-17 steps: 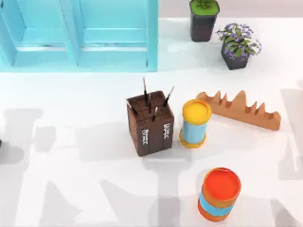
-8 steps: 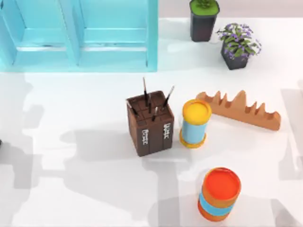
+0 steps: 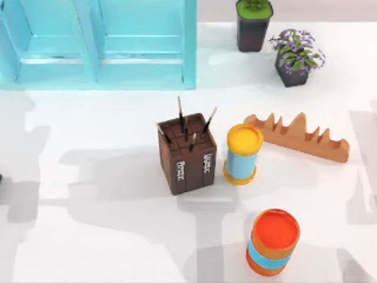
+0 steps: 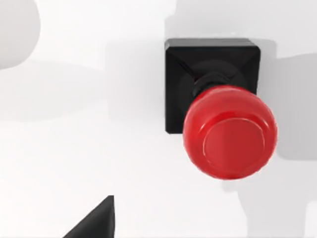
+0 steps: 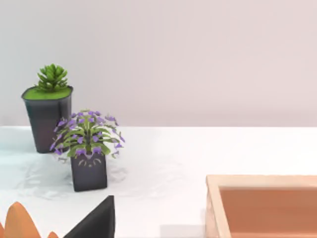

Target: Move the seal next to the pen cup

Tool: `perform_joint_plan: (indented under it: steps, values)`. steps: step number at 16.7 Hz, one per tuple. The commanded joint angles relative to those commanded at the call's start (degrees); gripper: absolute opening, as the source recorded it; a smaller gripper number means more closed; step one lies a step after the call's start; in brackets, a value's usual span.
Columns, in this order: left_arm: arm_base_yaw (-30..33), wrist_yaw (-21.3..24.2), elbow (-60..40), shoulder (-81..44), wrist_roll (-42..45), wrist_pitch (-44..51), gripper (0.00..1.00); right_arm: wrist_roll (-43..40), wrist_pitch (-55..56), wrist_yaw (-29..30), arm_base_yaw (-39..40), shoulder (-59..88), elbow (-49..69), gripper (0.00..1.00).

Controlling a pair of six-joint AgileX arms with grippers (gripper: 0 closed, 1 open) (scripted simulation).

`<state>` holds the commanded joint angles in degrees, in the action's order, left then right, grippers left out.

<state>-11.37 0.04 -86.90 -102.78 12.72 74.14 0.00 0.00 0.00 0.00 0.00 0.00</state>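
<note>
The left wrist camera looked straight down on the seal, its glossy red knob rising from a black square base that stood flat on the white table. One dark fingertip of the left gripper showed at the edge of that view, apart from the seal and touching nothing; whether the fingers were spread or pressed together could not be told. In the right wrist view a similar dark fingertip appeared, and there too the state of the right gripper could not be told. That view faced two dark pots across the table, one with a green succulent and one with purple flowers, with the corner of a pale wooden tray nearby. From above, the pen cup stood upright near the middle of the table, thin dark pens sticking out of its top and white lettering on its sides. Just to its right stood a yellow-topped cylinder with a blue band, and beyond that lay a jagged brown wooden rack. An orange cylinder with a blue band stood nearer the front edge. A light blue cabinet filled the back left.
</note>
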Motion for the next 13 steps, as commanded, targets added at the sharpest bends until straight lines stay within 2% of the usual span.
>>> perform_joint_plan:
  steps: [5,13]
  values:
    - [0.2,0.0,2.3,-0.3,-0.1,-2.4,1.0,0.0,0.0,0.0,0.0,0.0,0.0,1.0]
    - [-0.2,0.0,16.5,-4.8,0.2,-21.4,1.0,0.0,0.0,0.0,0.0,0.0,0.0,1.0]
